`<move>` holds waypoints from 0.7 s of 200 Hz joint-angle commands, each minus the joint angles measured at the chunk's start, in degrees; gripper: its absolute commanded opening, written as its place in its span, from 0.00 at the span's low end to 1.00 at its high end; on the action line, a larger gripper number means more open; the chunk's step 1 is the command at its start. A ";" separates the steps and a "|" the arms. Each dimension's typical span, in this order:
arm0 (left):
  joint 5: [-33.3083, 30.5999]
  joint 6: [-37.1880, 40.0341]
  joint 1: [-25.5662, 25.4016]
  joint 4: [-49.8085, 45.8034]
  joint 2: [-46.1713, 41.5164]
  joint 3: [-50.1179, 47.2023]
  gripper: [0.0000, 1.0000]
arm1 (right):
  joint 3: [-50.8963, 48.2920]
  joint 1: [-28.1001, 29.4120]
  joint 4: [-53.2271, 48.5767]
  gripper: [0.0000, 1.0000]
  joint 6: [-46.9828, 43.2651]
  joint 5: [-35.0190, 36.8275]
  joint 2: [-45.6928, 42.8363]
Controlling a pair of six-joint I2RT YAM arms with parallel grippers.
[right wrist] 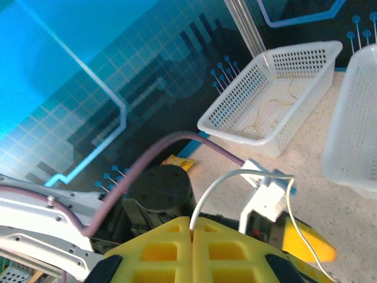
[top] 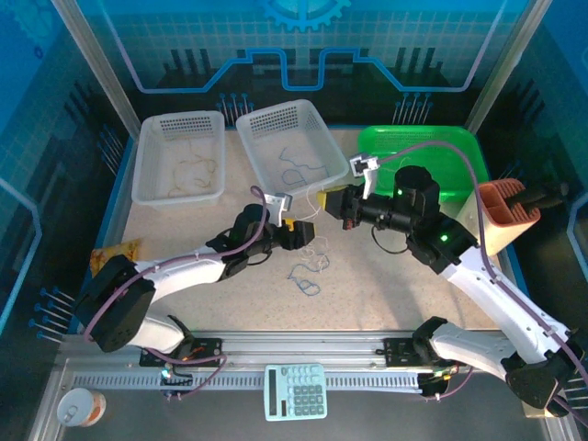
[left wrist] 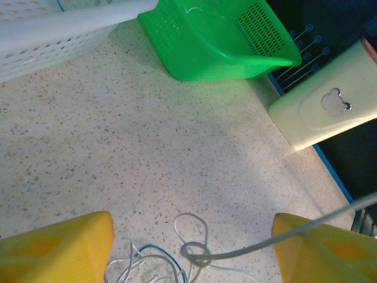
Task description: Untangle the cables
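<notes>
A loose tangle of whitish and blue-grey cables [top: 312, 266] lies on the speckled table in front of both grippers. My left gripper [top: 299, 227] hovers low over it, open. In the left wrist view the tangle [left wrist: 156, 262] sits between the two yellow fingers [left wrist: 59, 247], and a knot [left wrist: 198, 253] shows near its middle. One whitish cable runs slack from that knot up to the right. My right gripper [top: 323, 199] is shut on that whitish cable [right wrist: 218, 183], its yellow pads [right wrist: 171, 247] pressed together and the strand arching out from between them.
At the back stand two white baskets, the left one [top: 147, 156] holding tan-yellow cords and the middle one [top: 262, 124] blue-grey cords. A green basket [top: 459, 147] is back right. A cream box [left wrist: 324, 106], a yellow packet [top: 115, 254] and a calculator [top: 296, 390] lie around the edges.
</notes>
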 commanded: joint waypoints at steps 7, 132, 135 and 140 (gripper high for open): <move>0.35 -0.61 -0.26 3.34 1.63 1.57 0.60 | 3.51 -0.42 1.74 0.00 0.88 -1.88 -0.38; 1.18 -1.64 -0.51 5.40 4.26 -0.79 0.50 | 12.43 -0.57 3.56 0.00 0.25 -1.39 1.92; 1.18 -1.62 -0.52 5.40 4.17 -0.87 0.50 | 12.50 -0.55 3.34 0.00 0.12 -1.18 1.92; 1.18 -1.62 -0.50 5.38 3.97 -1.04 0.50 | 12.54 -0.57 3.09 0.00 -0.18 -0.64 1.95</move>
